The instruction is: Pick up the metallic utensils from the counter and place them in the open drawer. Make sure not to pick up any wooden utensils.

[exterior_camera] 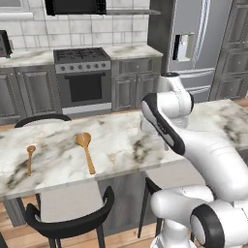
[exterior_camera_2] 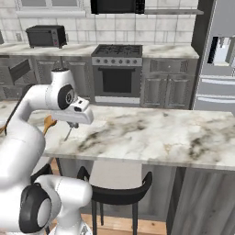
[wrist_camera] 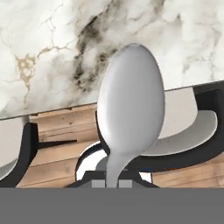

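**Operator:** Filling the hand view, closest to the lens, is a grey metal spoon (wrist_camera: 130, 105), bowl up, its thin neck running down between the fingertips. I am holding it with the fingers clamped together on its handle.

**Listener:** Where is the gripper sitting?

**Operator:** The gripper (exterior_camera_2: 73, 124) is hovering over the near edge of the marble counter (exterior_camera_2: 151, 133), the utensil hanging thinly below it. Two wooden spoons, one small (exterior_camera: 30, 157) and one larger (exterior_camera: 86, 150), are lying well apart from it, untouched.

**Listener:** And the drawer?

**Operator:** It is open, in the back cabinets left of the stove. I am judging that keeping the grip firm and the spoon level while carrying matters most.
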Available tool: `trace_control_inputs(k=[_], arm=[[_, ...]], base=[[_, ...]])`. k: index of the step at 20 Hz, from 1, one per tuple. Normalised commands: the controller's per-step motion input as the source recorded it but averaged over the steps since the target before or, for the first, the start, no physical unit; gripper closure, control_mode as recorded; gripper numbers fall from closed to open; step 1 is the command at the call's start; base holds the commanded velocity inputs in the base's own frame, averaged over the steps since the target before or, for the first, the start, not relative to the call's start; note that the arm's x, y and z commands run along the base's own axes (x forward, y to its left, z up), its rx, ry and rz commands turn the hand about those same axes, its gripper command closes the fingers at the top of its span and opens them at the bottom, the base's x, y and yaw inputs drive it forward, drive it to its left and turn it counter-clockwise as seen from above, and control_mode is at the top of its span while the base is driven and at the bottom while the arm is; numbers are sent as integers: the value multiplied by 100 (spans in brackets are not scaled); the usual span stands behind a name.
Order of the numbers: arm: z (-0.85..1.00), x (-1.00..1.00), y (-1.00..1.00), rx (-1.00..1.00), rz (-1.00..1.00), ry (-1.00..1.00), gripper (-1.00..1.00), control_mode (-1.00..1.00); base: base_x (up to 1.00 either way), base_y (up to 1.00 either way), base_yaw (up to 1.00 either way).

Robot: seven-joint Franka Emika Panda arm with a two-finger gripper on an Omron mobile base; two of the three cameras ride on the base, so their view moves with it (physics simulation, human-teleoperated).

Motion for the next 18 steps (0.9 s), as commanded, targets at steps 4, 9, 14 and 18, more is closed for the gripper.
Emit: trace_control_inputs(k=[4,9,14,18], arm=[[81,-100,0,0,4,-2,100,-100],[39,-100,0,0,10,-4,100,-100],[0,-92,-8,3,23,-5,100,-100],[0,-22,0,0,11,0,100,-100]], base=[[0,0,0],[0,0,0],[0,0,0],[0,0,0]])
